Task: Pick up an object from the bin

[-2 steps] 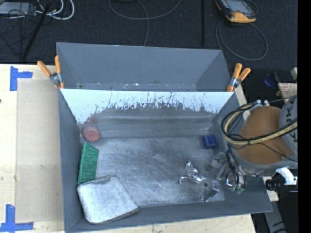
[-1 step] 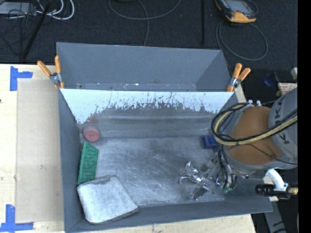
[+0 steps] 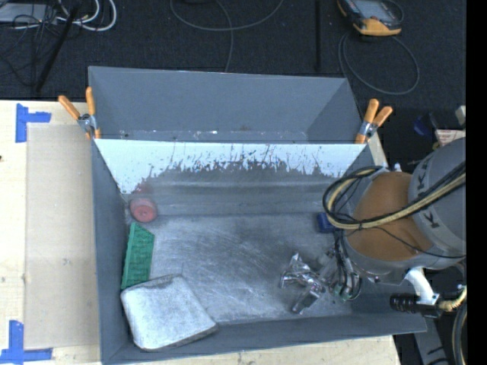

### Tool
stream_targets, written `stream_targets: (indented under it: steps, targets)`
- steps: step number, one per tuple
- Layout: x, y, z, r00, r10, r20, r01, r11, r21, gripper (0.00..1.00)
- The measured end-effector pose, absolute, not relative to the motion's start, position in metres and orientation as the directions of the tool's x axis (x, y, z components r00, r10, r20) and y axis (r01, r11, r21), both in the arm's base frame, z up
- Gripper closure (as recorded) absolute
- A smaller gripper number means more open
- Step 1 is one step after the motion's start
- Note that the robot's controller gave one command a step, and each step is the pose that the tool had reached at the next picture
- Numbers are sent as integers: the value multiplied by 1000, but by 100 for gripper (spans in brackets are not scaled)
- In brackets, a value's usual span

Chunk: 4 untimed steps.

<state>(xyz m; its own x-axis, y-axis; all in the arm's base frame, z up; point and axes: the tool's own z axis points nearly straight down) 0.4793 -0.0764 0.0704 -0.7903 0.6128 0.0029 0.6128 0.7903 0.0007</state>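
My gripper (image 3: 294, 292) is low over the bare bin floor in the right half, near the front wall. Its metal fingers (image 3: 289, 278) stand open and spread, with nothing between them. A small blue thing (image 3: 323, 221) lies just behind the gripper by the right wall, partly hidden by the arm's cables. The other loose things lie far to the left of the gripper.
Along the left wall lie a pink round thing (image 3: 143, 210), a green flat rectangular thing (image 3: 138, 255) and a grey-white folded cloth (image 3: 166, 312) in the front left corner. The arm with its orange cover and cables fills the right side.
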Motion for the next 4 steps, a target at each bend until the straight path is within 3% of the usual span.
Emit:
stream_targets:
  steps: [1, 2, 3, 4]
  targets:
    - [479, -76, 71, -792, 611, 3, 611, 792, 0, 0]
    - [481, -77, 73, -793, 610, -2, 610, 793, 2, 100]
    - [481, -77, 111, -796, 606, -1, 606, 796, 1, 100]
    - [481, -77, 123, -799, 602, 1, 602, 799, 0, 100]
